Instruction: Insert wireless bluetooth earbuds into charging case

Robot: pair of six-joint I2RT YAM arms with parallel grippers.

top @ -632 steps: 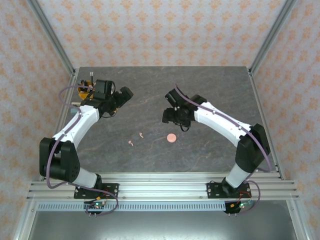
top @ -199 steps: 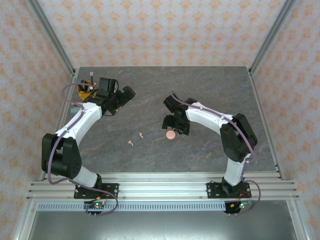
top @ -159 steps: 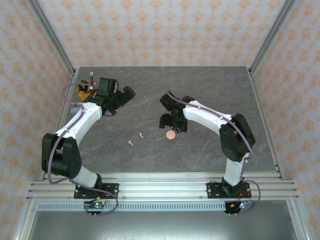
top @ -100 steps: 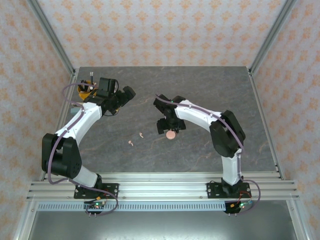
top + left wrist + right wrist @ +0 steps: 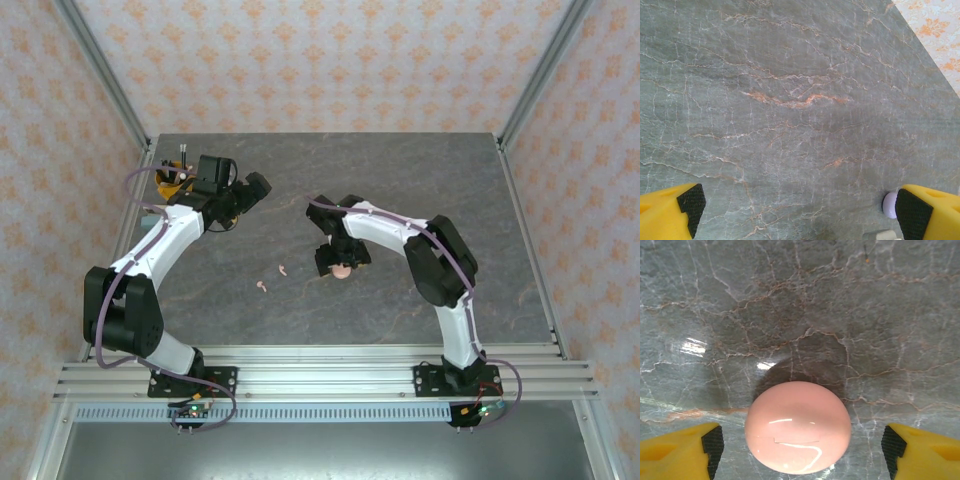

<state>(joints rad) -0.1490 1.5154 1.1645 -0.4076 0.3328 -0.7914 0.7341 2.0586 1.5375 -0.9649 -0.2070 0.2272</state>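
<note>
The right gripper (image 5: 802, 446) hangs wide open, with the pink case (image 5: 797, 420) between its fingers, untouched. The case looks glossy, hard and slippery, so pinch across its widest rim. Tiny, light earbuds (image 5: 283, 269) lie to its left. The left gripper (image 5: 797, 207) gapes empty.

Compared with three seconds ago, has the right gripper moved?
Yes. The right gripper has come toward the near edge of the table and now sits over the unmoved pink case, jaws open either side of it.
</note>
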